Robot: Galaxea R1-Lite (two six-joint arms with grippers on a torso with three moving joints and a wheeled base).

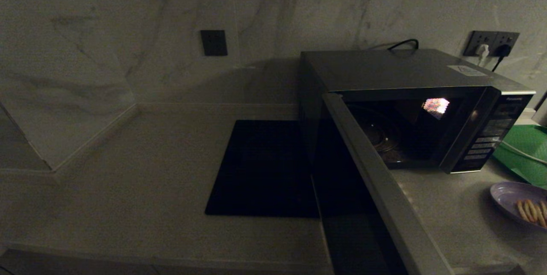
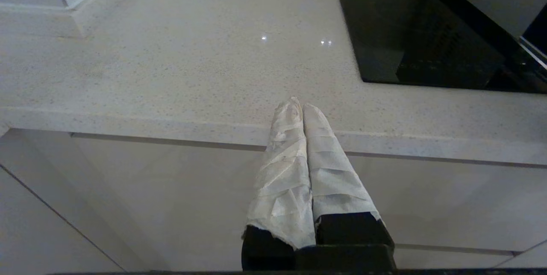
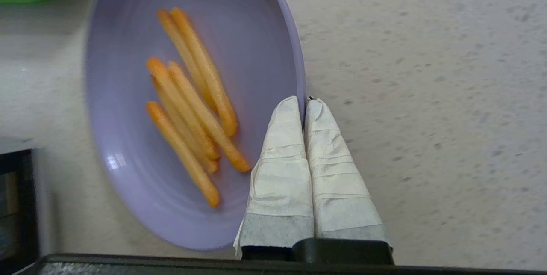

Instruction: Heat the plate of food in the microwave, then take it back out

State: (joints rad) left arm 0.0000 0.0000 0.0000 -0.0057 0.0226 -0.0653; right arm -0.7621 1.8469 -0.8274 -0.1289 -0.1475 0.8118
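Note:
The lavender plate of food (image 1: 510, 196) sits at the right edge of the counter, in front of the microwave, with golden fries (image 3: 190, 108) on it. My right gripper (image 3: 302, 103) is shut on the plate's rim (image 3: 299, 74), one taped finger inside and one outside. The dark grey microwave (image 1: 410, 74) stands at the back right with its door (image 1: 376, 181) swung wide open and the glass turntable (image 1: 380, 134) bare. My left gripper (image 2: 300, 106) is shut on nothing, parked over the counter's front edge. Neither arm shows in the head view.
A flat black square mat (image 1: 265, 168) lies left of the microwave. A green tray (image 1: 525, 151) sits right of the microwave, behind the plate. The open door juts out past the counter's front edge (image 2: 171, 123). Marble walls form a corner at the left.

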